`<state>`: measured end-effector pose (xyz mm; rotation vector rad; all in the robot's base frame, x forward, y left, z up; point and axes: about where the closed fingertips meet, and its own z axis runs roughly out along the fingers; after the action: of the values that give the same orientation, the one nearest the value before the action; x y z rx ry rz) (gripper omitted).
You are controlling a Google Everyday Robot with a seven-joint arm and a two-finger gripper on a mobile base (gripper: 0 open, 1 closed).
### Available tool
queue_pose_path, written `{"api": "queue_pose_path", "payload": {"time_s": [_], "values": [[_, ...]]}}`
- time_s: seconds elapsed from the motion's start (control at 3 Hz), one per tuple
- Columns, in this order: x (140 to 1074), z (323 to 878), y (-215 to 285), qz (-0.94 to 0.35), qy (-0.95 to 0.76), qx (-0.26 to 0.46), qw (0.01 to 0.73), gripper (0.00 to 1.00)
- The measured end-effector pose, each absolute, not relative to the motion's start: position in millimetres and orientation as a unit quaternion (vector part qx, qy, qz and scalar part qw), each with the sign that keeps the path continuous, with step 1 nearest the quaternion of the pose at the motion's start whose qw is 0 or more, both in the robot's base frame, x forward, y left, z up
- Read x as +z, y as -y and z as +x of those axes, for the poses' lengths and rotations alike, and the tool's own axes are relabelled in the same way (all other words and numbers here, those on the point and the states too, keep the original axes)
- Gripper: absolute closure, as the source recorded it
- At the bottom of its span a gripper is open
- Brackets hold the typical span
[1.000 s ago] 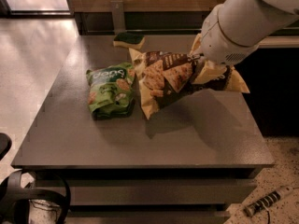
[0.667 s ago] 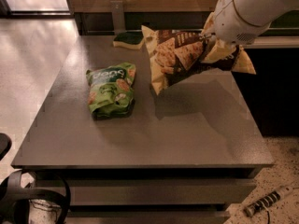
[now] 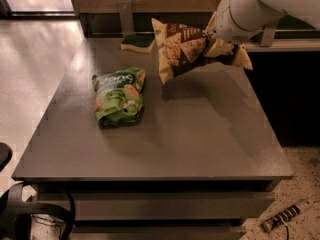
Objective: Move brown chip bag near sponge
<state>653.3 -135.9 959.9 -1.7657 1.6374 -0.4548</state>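
Over grey table (image 3: 200, 134), end effector (image 3: 211, 33) holds chip bag (image 3: 181, 48).

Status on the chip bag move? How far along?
Done: pickup; the gripper holds the brown chip bag off the table, shadow beneath. In hand: carry, one corner close to the sponge at the back edge. Left: set it down beside the sponge, release. The green bag lies apart, mid-table.
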Motion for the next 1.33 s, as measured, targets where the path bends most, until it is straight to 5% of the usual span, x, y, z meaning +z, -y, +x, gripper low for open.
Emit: {"api": "queue_pose_path", "payload": {"time_s": [0.67, 1.33], "values": [[951, 662, 136, -0.675, -0.636, -0.172, 0.331, 1.00], [921, 772, 141, -0.669, -0.624, -0.194, 0.355, 1.00]]}}
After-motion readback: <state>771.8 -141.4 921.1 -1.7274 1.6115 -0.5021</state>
